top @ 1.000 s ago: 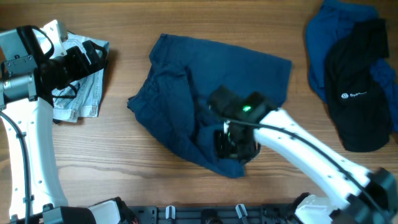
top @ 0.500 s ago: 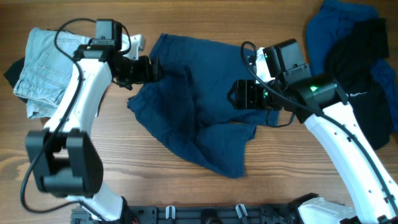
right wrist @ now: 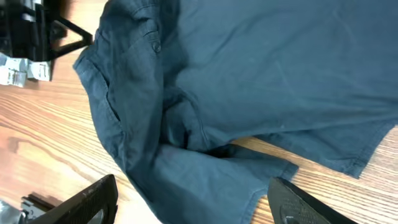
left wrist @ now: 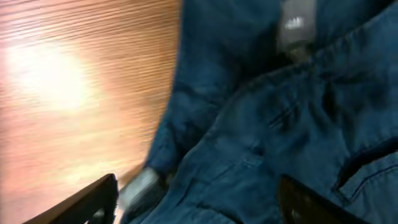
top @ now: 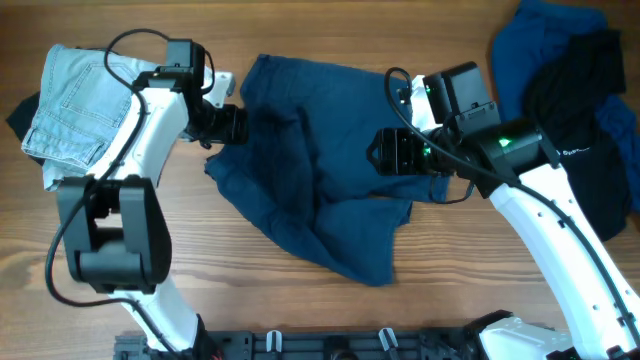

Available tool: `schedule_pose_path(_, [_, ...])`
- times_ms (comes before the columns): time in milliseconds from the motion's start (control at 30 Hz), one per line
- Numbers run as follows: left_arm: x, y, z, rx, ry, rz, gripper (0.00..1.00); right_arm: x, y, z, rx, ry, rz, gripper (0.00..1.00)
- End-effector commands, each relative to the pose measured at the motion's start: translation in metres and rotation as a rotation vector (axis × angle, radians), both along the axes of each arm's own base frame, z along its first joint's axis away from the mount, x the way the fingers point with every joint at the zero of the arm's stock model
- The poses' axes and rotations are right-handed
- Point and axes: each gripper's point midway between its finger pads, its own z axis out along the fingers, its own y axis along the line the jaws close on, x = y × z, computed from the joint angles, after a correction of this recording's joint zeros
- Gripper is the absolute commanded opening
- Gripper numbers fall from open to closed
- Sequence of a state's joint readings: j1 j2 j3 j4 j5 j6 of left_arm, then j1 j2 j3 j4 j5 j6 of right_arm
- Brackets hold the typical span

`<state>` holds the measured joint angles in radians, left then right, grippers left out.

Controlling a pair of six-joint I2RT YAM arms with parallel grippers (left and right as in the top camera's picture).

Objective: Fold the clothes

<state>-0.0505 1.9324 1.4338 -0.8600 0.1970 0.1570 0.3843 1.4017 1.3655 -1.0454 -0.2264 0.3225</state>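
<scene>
The dark navy trousers [top: 320, 130] lie rumpled and spread out in the middle of the table, one leg folded over at the lower edge. My left gripper [top: 228, 125] is open at their left edge, with the waistband cloth [left wrist: 280, 124] between its spread fingers. My right gripper [top: 383, 155] is open and hovers above the trousers' middle [right wrist: 261, 68], holding nothing. The light-wash jeans [top: 75, 110] lie folded at the far left. The royal-blue garment [top: 530, 60] and the black garment with a white logo [top: 570, 130] are heaped at the far right.
A dark cloth corner [top: 15, 115] sticks out under the jeans. A black rail [top: 330, 345] runs along the table's front edge. Bare wood [top: 200, 260] shows in front of the trousers. The left arm's gripper shows at the top left of the right wrist view [right wrist: 31, 37].
A second ago my left arm was over the jeans and my right gripper was low at the trouser leg. Both are now at the trousers' upper part. The left gripper has since shifted right.
</scene>
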Motion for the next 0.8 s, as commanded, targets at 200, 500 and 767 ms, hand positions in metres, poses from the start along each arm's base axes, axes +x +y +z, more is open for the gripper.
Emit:
schedule_pose_path(200, [0.004, -0.021, -0.017, -0.106, 0.006, -0.119, 0.69, 0.006, -0.007, -0.003, -0.045, -0.022, -0.01, 0.78])
schedule_pose_path(500, [0.004, -0.021, -0.032, -0.105, 0.016, -0.119, 0.54, 0.007, -0.007, -0.002, -0.048, -0.031, 0.002, 0.79])
schedule_pose_path(767, [0.007, -0.019, -0.037, -0.096, 0.012, -0.113, 0.04, 0.014, -0.008, 0.0, -0.058, -0.062, -0.009, 0.8])
